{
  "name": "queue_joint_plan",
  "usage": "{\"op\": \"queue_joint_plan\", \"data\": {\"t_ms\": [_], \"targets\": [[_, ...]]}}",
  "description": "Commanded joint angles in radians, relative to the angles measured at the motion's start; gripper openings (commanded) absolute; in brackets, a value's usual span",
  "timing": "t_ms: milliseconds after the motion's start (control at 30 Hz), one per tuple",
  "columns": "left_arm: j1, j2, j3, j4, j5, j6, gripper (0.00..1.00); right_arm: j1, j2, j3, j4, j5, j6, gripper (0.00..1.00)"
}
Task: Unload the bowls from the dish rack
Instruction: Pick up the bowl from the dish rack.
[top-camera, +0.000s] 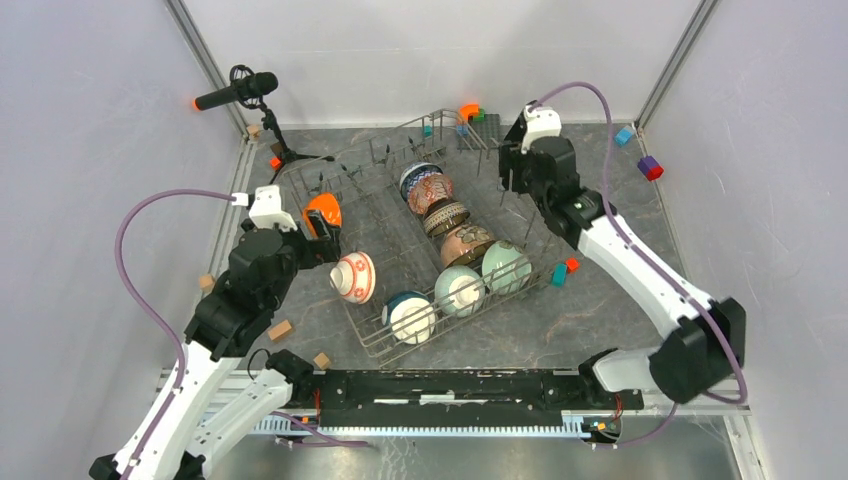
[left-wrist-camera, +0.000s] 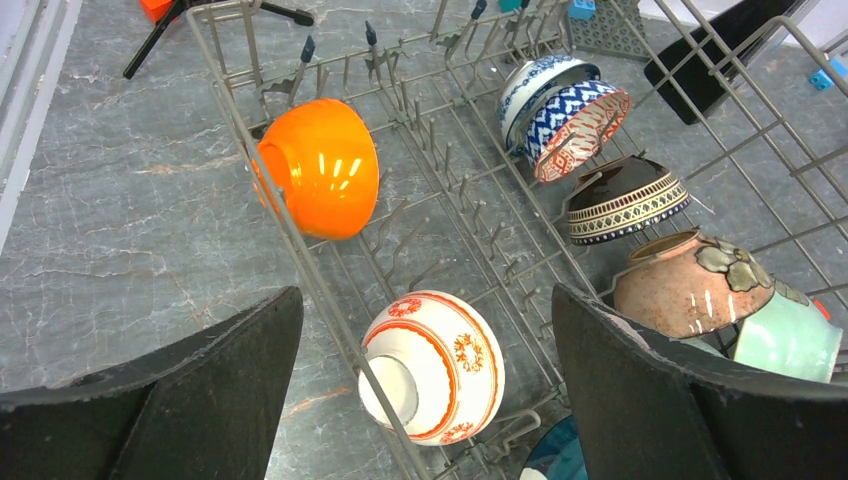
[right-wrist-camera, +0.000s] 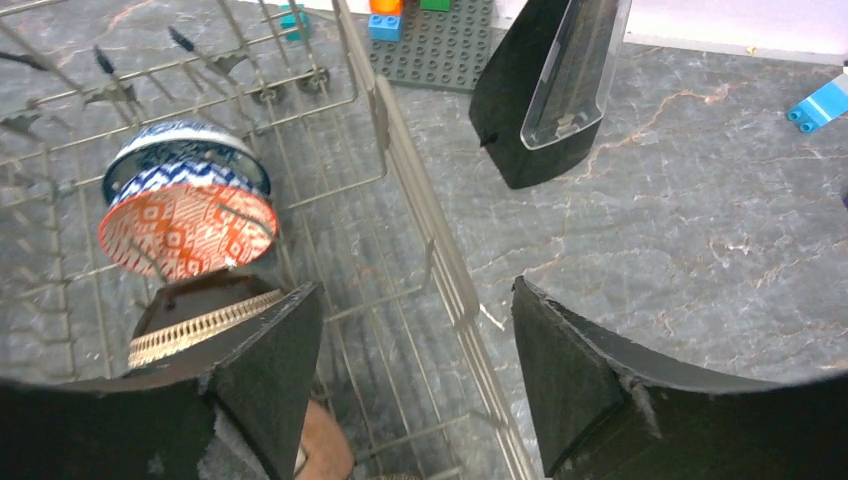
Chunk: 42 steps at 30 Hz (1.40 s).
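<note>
While the left gripper (left-wrist-camera: 425, 305) and right gripper (right-wrist-camera: 415, 295) both gape empty, the bowls sit in the dish rack (top-camera: 388, 218).

From above, the rack lies askew to the table's near edge, and its main row runs from far to near-right: blue-white bowl (top-camera: 418, 176), red-lattice bowl (top-camera: 432, 193), striped bowl (top-camera: 447, 217), tan bowl (top-camera: 467, 243), mint bowl (top-camera: 506, 266) (a white bowl (top-camera: 460, 290) and a teal bowl (top-camera: 410, 318) sit nearest the arms). Off that row, the red-floral bowl (top-camera: 353, 277) lies on its side by the rack's left wall. At the left wrist, widely spread jaws hang over that bowl, its foot turned toward the lens, touching nothing. An orange bowl (left-wrist-camera: 320, 165) lies on its side farther along the same wall. At the right wrist, jaws well apart hang above the rack's right rail, gripping nothing.
</note>
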Motion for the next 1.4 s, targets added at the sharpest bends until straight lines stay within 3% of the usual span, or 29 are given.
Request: {"op": "queue_joint_plan", "data": {"t_ms": [0, 267, 567, 700, 1167, 1367], "targets": [[-0.003, -0.022, -0.002, 0.019, -0.031, -0.044, 1.00, -0.001, 0.122, 0.129, -0.029, 0.066, -0.068, 0.72], [-0.003, -0.026, -0.002, 0.019, -0.025, -0.040, 1.00, -0.010, 0.238, 0.164, -0.045, 0.063, -0.068, 0.60], [-0.003, -0.017, -0.002, 0.018, -0.017, -0.039, 1.00, -0.067, 0.214, 0.075, -0.017, 0.058, -0.040, 0.38], [-0.003, -0.012, -0.002, 0.017, -0.013, -0.039, 1.00, -0.090, 0.205, 0.065, -0.011, 0.053, -0.045, 0.34], [-0.004, -0.007, -0.002, 0.019, -0.003, -0.041, 1.00, -0.135, 0.239, 0.151, -0.061, 0.071, -0.066, 0.29], [-0.004, -0.006, -0.002, 0.018, -0.002, -0.039, 1.00, -0.142, 0.225, 0.164, -0.074, 0.047, -0.053, 0.33]]}}
